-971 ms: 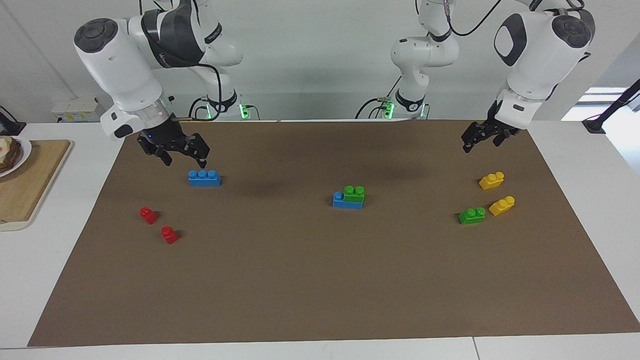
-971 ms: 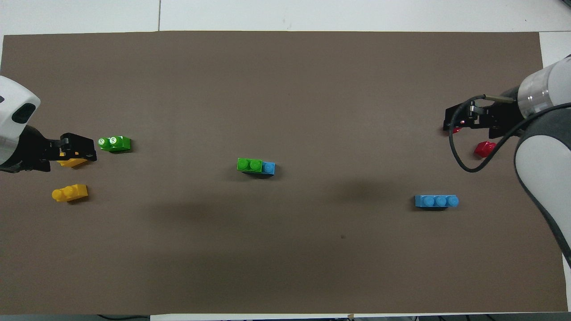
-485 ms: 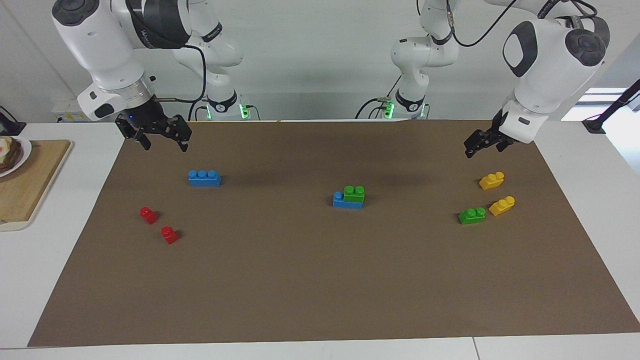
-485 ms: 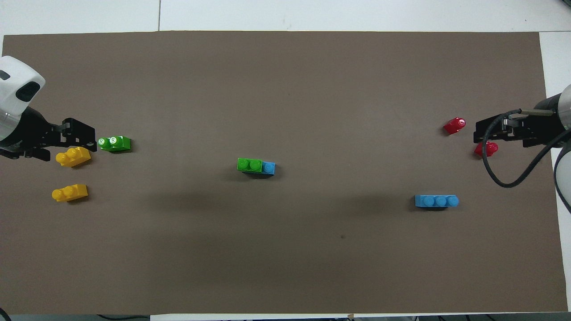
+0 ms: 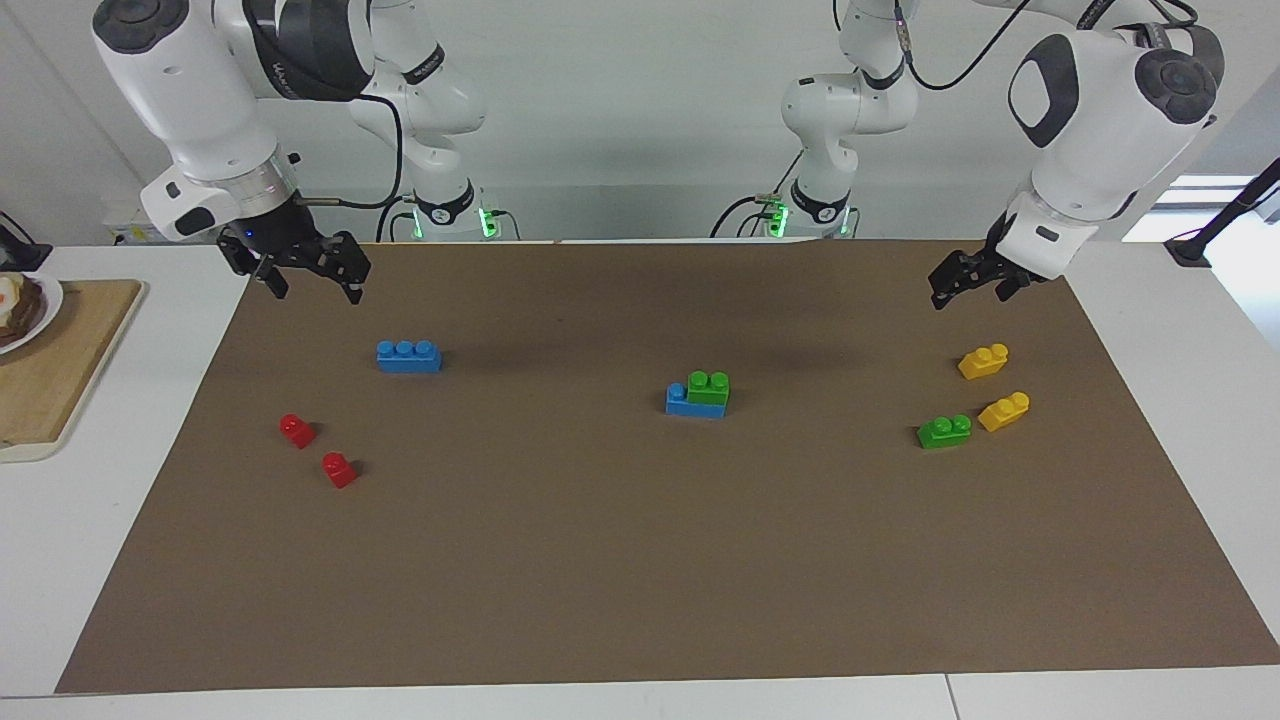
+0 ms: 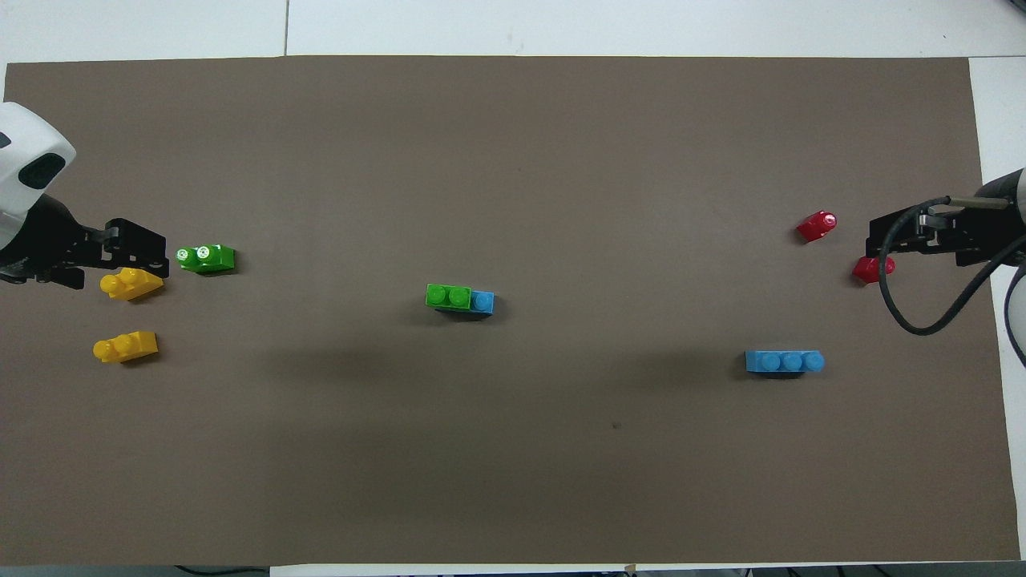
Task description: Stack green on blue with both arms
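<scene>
Above the brown mat (image 5: pixel 640 560), toward its edge nearest the robots, the right gripper (image 5: pixel 308 281) hangs with its jaws apart and empty at the right arm's end, and the left gripper (image 5: pixel 960 285) hangs at the left arm's end, its jaws apart and empty too. At the middle of the mat a green brick (image 5: pixel 708 389) sits on a blue brick (image 5: pixel 682 403), covering two of its studs. Toward the right arm's end from this stack lies a second blue brick (image 5: pixel 409 356), and toward the left arm's end a second green brick (image 5: pixel 944 431), both alone on the mat.
</scene>
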`<state>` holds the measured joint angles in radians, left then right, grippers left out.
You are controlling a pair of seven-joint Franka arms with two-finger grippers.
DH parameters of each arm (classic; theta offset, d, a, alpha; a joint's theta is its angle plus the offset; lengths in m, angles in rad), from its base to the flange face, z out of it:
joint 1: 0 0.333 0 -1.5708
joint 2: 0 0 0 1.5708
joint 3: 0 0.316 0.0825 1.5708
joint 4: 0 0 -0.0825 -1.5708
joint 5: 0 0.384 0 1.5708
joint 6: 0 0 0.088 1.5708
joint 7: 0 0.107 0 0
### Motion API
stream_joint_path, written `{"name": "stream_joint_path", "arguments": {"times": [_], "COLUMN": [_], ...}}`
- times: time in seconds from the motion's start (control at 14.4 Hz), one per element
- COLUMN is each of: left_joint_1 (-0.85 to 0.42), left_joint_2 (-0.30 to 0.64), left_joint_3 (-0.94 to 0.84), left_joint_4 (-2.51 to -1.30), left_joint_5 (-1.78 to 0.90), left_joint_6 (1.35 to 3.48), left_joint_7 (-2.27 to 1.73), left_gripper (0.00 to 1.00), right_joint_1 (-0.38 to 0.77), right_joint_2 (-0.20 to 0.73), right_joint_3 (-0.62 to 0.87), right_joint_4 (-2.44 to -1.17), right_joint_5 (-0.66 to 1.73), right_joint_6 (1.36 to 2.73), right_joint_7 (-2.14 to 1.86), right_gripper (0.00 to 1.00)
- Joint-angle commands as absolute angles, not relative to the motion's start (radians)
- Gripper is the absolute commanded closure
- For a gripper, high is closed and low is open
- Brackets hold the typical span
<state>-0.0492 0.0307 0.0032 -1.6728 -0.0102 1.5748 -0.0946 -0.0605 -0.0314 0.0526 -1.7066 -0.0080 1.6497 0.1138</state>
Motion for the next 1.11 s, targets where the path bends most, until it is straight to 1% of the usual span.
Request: {"name": "stream_joint_path", "arguments": {"times": [0.0, 0.07, 0.28, 0.69, 1.04], "left_joint_1": [0.016, 0.046, 0.04, 0.029, 0.032], "left_joint_2": [0.017, 0.021, 0.028, 0.049, 0.051], "left_joint_3": [-0.053, -0.09, -0.094, -0.091, -0.087], "left_joint_4": [-1.681, -1.68, -1.675, -1.554, -1.555], "left_joint_5": [-0.011, -0.009, -0.008, -0.002, -0.002], "left_joint_6": [1.585, 1.586, 1.592, 1.506, 1.531], "left_joint_7": [-0.069, -0.068, -0.066, -0.067, -0.038], "left_gripper": [0.0, 0.0, 0.0, 0.0, 0.0], "right_joint_1": [-0.081, -0.081, -0.081, -0.081, -0.081], "right_joint_2": [-0.046, -0.046, -0.046, -0.046, -0.046], "right_joint_3": [0.067, 0.067, 0.066, 0.066, 0.066], "right_joint_4": [-1.718, -1.718, -1.718, -1.72, -1.718], "right_joint_5": [-0.029, -0.029, -0.029, -0.029, -0.029], "right_joint_6": [1.64, 1.64, 1.64, 1.638, 1.638], "right_joint_7": [0.087, 0.08, 0.051, 0.051, 0.049], "right_gripper": [0.0, 0.0, 0.0, 0.0, 0.0]}}
